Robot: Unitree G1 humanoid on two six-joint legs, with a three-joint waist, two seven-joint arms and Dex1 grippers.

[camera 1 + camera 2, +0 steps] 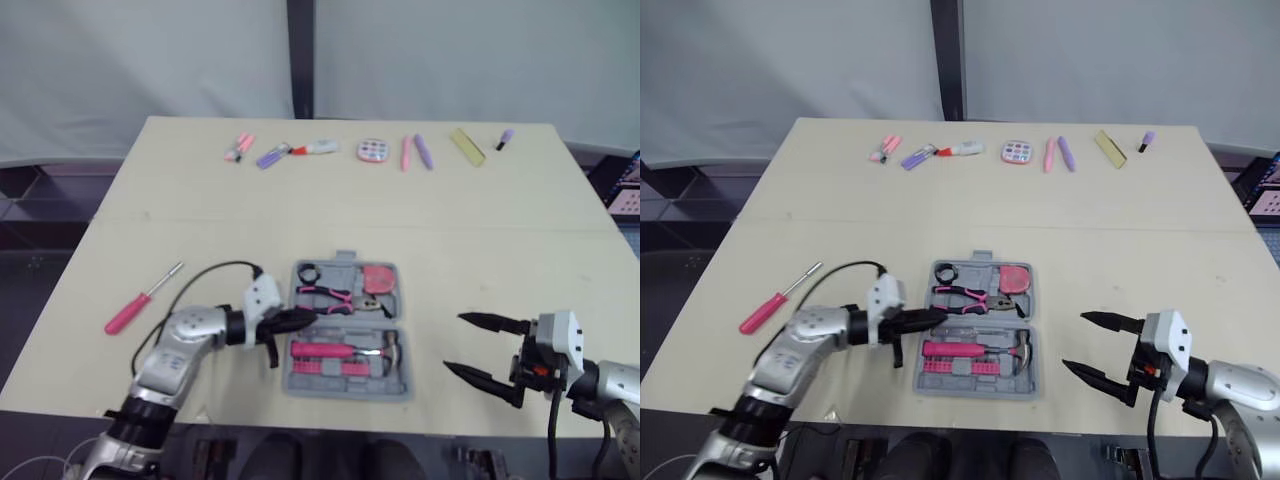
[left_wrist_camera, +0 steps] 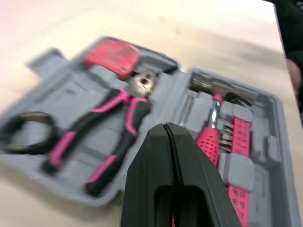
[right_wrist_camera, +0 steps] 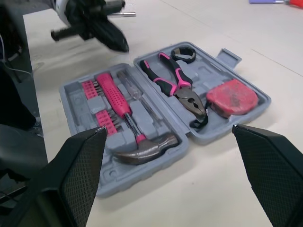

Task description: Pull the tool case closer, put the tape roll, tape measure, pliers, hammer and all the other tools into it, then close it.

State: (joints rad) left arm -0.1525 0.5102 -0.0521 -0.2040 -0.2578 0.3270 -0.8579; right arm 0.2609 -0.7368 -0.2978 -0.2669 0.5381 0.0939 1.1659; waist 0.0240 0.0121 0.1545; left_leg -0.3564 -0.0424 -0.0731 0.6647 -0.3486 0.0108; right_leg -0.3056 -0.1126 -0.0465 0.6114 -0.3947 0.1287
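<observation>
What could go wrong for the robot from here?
The pink screwdriver lies on the table outside the tool case; closing now would leave it behind. The pliers sit slanted in their half, so the case might not shut flat. The shut left gripper is at the case's edge and could nudge it.

Case [image 1: 347, 392] at table's [image 1: 480, 250] near edge w/ pliers [image 1: 325, 296], tape measure [image 1: 378, 278], tape roll [image 1: 307, 272] in far half, hammer [image 1: 350, 350] in near half; screwdriver [image 1: 140, 300] to its L.

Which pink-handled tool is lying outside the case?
The screwdriver, on the table left of the case; the pliers and hammer lie inside it.
</observation>
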